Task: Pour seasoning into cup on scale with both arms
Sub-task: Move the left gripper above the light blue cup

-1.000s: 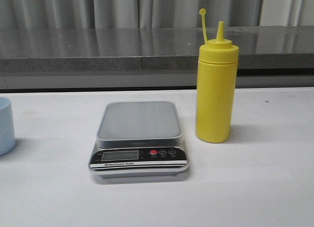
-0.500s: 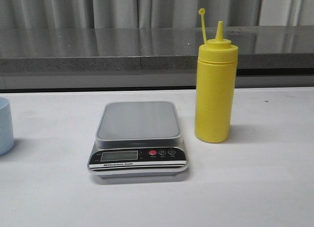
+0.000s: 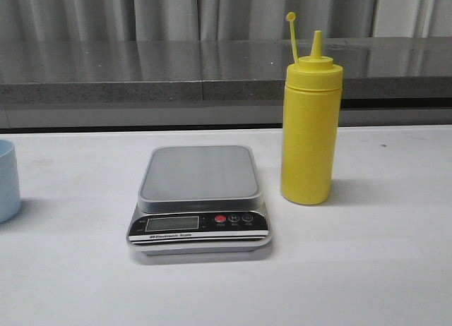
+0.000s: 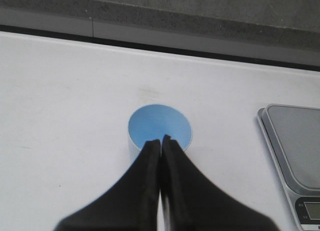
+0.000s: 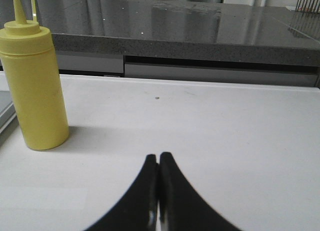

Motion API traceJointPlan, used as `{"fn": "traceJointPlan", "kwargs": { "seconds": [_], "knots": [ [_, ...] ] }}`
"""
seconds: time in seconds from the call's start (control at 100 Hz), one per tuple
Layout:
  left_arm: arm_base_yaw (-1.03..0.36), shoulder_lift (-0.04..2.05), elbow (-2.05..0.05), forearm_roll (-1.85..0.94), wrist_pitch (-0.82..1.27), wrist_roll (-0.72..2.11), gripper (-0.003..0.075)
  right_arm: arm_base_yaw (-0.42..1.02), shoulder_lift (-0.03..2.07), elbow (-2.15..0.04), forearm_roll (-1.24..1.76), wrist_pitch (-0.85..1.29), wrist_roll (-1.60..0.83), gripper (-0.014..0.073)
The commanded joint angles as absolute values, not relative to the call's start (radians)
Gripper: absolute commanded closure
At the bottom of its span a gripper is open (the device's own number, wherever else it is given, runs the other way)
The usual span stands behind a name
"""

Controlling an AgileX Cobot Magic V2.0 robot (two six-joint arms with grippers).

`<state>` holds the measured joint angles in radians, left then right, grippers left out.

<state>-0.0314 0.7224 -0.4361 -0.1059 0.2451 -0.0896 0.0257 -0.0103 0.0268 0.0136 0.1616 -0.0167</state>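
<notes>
Start pose, both grippers pressed closed, nothing held.
My left gripper (image 4: 160, 141) hangs over cup (image 4: 160, 127), off scale (image 3: 200, 199); right gripper (image 5: 158, 158) faces seasoning (image 5: 34, 86).

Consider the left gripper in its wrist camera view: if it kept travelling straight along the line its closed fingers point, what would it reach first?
Most likely the cup. The left gripper, fingers together, points at its open mouth, apparently from above and behind, so the near rim probably comes first; depth is unclear.
</notes>
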Motion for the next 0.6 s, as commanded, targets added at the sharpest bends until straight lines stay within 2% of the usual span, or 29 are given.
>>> {"fn": "traceJointPlan", "kwargs": {
  "seconds": [0.0, 0.29, 0.59],
  "knots": [
    [-0.033, 0.836, -0.582, -0.118, 0.281, -0.102, 0.0740, 0.020, -0.031, 0.006, 0.013, 0.080, -0.021, 0.0661],
    [-0.033, 1.126, -0.873, -0.113, 0.516, -0.093, 0.0740, 0.020, -0.031, 0.006, 0.013, 0.080, -0.021, 0.0661],
    [-0.033, 1.261, -0.955, 0.060, 0.558, -0.091, 0.0736, 0.020, -0.031, 0.006, 0.013, 0.080, -0.021, 0.0661]
  ]
}}
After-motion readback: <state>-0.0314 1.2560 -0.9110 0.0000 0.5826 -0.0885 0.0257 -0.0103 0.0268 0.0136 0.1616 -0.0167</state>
